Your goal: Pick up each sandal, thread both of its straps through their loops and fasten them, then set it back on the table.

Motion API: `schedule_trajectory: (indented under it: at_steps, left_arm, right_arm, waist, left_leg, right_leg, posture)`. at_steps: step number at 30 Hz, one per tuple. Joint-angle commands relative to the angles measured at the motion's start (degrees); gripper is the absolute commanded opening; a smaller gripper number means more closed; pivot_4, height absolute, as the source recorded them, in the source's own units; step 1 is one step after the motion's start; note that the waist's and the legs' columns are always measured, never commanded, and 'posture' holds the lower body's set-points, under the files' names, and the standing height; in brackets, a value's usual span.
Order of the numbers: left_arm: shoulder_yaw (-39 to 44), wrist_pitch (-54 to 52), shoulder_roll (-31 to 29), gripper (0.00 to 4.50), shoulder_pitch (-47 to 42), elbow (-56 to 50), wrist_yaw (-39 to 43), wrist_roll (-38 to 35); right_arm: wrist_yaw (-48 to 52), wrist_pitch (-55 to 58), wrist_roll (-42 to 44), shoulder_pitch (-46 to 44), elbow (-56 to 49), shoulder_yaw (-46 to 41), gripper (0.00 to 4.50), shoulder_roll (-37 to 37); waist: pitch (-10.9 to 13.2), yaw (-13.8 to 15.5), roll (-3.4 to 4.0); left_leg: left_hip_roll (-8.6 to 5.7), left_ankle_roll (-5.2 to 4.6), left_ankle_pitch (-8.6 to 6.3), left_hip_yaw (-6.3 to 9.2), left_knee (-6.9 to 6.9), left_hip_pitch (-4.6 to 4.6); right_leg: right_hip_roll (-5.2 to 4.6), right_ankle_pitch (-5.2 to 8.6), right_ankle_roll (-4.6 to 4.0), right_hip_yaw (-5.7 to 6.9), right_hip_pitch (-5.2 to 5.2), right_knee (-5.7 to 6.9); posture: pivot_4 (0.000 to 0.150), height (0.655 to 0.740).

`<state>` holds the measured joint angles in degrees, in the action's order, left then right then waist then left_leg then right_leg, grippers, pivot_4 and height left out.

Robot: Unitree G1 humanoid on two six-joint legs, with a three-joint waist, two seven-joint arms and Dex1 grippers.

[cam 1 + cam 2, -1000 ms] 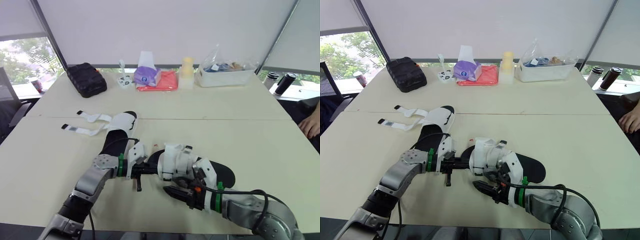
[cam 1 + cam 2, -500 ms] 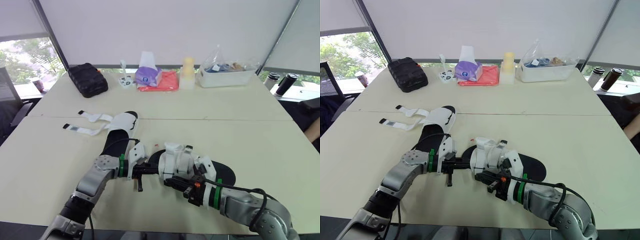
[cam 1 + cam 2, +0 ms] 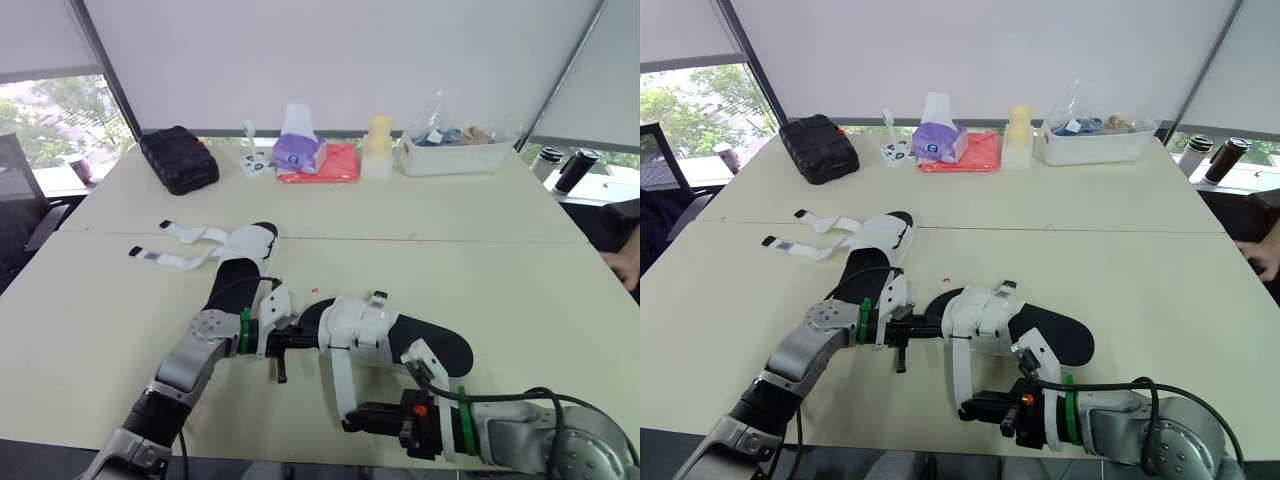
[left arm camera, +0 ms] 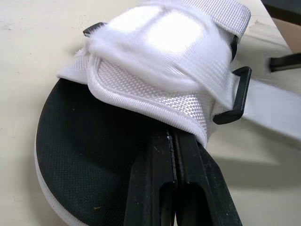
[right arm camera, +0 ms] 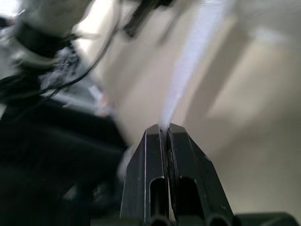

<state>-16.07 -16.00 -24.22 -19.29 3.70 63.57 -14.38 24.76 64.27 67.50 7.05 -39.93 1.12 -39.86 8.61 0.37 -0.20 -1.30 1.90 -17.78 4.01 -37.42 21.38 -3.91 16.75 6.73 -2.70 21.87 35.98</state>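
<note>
Two sandals sit on the worktop [image 3: 520, 270], and neither looks done yet. The far sandal [image 3: 243, 262] has both white loose straps [image 3: 172, 247] lying flat. The near sandal [image 3: 420, 338] is black with a white top. The left hand [image 3: 298, 340] is pinched tight on that top. The right hand [image 3: 352, 421] is pinched tight on one strap [image 3: 339, 385], stretched long toward the near edge.

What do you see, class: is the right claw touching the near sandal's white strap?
Touching. The right wrist view shows the right claw shut on the end of the white strap, no gap between them.
</note>
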Motion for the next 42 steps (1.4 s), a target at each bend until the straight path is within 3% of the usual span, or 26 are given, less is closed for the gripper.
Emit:
schedule_trajectory:
  at_steps: [1, 7, 13, 20, 29, 34, 37, 42]
  left_arm:
    - [-3.73, -1.17, -0.50, 0.00, 1.86, 4.19, -0.32, 3.62]
    - [-4.17, -0.49, -0.74, 0.00, 1.43, 5.14, -0.10, 3.71]
    - [-4.48, 0.19, -0.52, 0.00, 0.94, 6.26, -0.17, 3.99]
    - [-4.50, 0.56, 0.11, 0.00, 0.79, 6.84, -0.81, 4.10]
    - [-4.33, 0.35, 0.29, 0.00, 1.38, 6.40, -1.45, 3.94]
    - [-4.54, 0.41, 0.87, 0.00, 1.31, 6.56, -1.76, 3.99]
    - [-4.53, 0.62, 1.13, 0.00, 0.99, 6.99, -1.79, 4.03]
    - [-4.34, 1.31, 1.36, 0.00, 0.42, 7.98, -1.85, 4.17]
  right_arm:
    - [3.53, 0.27, 8.93, 1.17, -4.03, -1.81, 0.03, -2.33]
    - [-0.20, -3.54, 22.17, -1.31, -4.66, -2.44, 0.03, -3.33]
    - [-6.94, -8.21, 27.73, -6.87, -1.59, -0.59, 0.03, -1.09]
    - [-20.75, -12.15, 30.21, -15.60, 8.09, 2.17, 0.03, 6.88]
    - [-30.40, -18.57, 42.71, -11.16, 8.89, -0.60, 0.03, 7.84]
    - [-35.20, -22.52, 45.15, -9.08, 11.00, -1.10, 0.03, 9.57]
    - [-38.49, -24.50, 45.50, -8.24, 12.78, -1.41, 0.97, 11.11]
    - [-40.91, -25.16, 45.16, -8.09, 14.03, -2.32, 3.45, 11.70]
  waist:
    - [0.00, 0.28, -0.02]
    - [0.01, 0.40, -0.03]
    - [0.02, 0.26, -0.04]
    - [0.01, 0.36, -0.03]
    - [0.00, 0.30, -0.01]
    - [0.00, 0.32, -0.01]
    - [-0.01, 0.38, 0.00]
    - [-0.04, 0.36, 0.04]
  left_leg:
    - [0.00, 0.00, 0.00, 0.00, 0.00, 0.00]
    - [0.00, -0.02, -0.01, 0.02, 0.03, 0.07]
    - [0.01, -0.03, -0.02, 0.02, 0.06, 0.09]
    - [0.04, -0.01, -0.01, 0.03, -0.02, 0.03]
    - [0.03, -0.02, -0.01, 0.03, -0.06, 0.01]
    - [0.03, -0.02, -0.01, 0.03, -0.07, 0.01]
    - [0.02, -0.02, -0.01, 0.04, -0.09, 0.01]
    - [-0.01, -0.02, -0.01, 0.04, -0.09, 0.01]
  right_leg:
    - [0.00, 0.00, 0.00, 0.00, 0.00, -0.01]
    - [0.00, 0.01, 0.01, 0.01, -0.01, -0.13]
    - [-0.01, 0.01, 0.01, 0.01, 0.01, -0.18]
    - [0.01, 0.01, 0.01, 0.01, 0.02, 0.01]
    - [-0.18, 0.01, 0.01, 0.00, -0.02, 0.04]
    - [-0.20, 0.01, 0.01, -0.03, -0.04, 0.04]
    - [-0.20, 0.01, 0.01, -0.02, -0.07, 0.04]
    - [-0.22, 0.01, 0.01, -0.02, -0.07, 0.03]
  posture:
    - [0.150, 0.7400]
    - [0.150, 0.7400]
    - [0.150, 0.7400]
    - [0.150, 0.7400]
    - [0.150, 0.7400]
    - [0.150, 0.7400]
    - [0.150, 0.7400]
    - [0.150, 0.7400]
